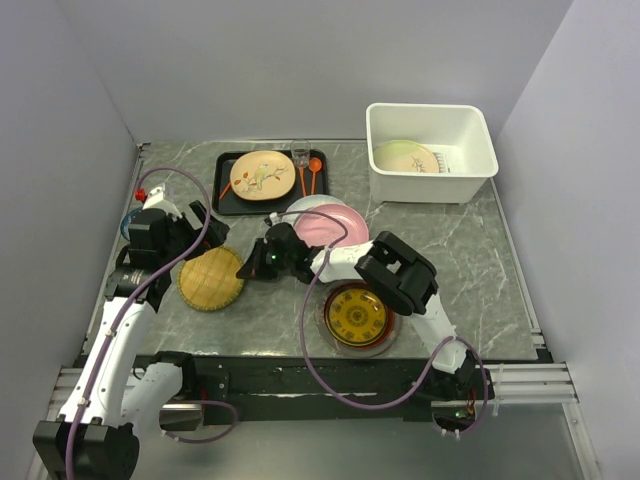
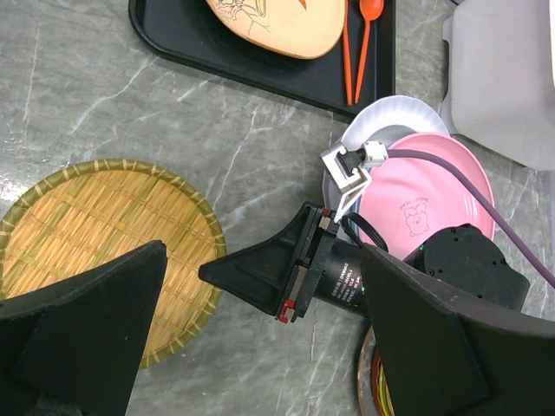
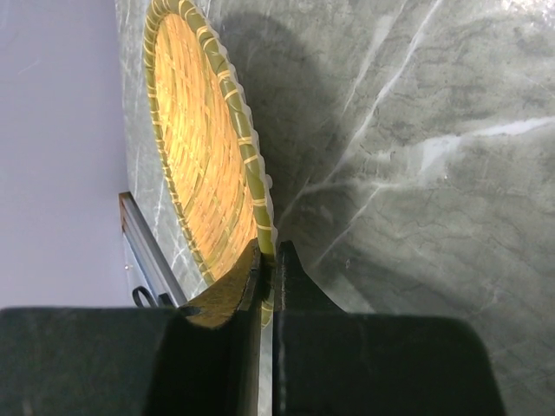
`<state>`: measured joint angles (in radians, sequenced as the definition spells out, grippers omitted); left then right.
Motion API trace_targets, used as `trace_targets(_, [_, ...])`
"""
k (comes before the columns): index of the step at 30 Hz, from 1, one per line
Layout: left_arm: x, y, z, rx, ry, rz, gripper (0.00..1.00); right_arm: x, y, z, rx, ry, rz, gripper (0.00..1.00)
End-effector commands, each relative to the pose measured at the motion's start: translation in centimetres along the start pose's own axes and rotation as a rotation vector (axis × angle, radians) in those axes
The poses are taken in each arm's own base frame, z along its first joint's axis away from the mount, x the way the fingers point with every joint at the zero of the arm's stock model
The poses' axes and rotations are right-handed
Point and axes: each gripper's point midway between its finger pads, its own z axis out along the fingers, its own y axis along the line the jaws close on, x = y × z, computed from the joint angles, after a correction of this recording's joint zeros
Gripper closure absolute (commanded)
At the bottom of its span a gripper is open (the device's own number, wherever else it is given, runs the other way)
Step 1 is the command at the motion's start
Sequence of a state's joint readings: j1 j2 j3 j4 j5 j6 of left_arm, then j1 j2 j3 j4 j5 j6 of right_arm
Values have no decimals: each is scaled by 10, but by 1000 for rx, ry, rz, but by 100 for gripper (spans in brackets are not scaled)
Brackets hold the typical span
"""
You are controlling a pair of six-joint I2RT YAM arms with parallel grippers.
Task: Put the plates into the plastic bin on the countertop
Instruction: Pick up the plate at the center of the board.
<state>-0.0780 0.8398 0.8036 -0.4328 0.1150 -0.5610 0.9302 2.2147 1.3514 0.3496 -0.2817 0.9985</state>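
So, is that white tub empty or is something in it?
Not empty: a pale green plate lies inside the white tub, toward its left side.

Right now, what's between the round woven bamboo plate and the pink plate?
In the top view, the right claw, shut on the rim of the woven bamboo plate.

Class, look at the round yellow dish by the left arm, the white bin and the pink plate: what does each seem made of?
Woven plate: apparently plaited bamboo or straw, matte; criss-cross strips and a wrapped green rim show. Plastic bin: smooth white plastic, rolled rim. Pink plate: smooth with a soft sheen, perhaps melamine or glazed ceramic; unclear which.
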Motion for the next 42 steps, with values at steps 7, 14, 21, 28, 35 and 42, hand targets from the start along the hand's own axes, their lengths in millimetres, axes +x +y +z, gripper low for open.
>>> trace_targets(7, [-17,-8,-7,22,-74,-20,1,-17,37,-32,-68,-77,-26,100])
trace_targets(14, [-23,-16,-3,47,-78,-34,1,-23,55,-58,-106,-130,-23,100])
trace_targets(21, [-26,-20,-4,70,-98,-43,1,-25,64,-85,-138,-171,-12,100])
trace_targets(28, [-28,-21,-2,69,-99,-46,1,-27,82,-111,-204,-205,-4,100])
trace_targets(35, [-29,-33,6,129,-82,-71,1,-30,86,-144,-206,-269,-9,100])
trace_targets(42, [-33,-38,11,144,-85,-90,1,-36,78,-180,-151,-353,-22,100])
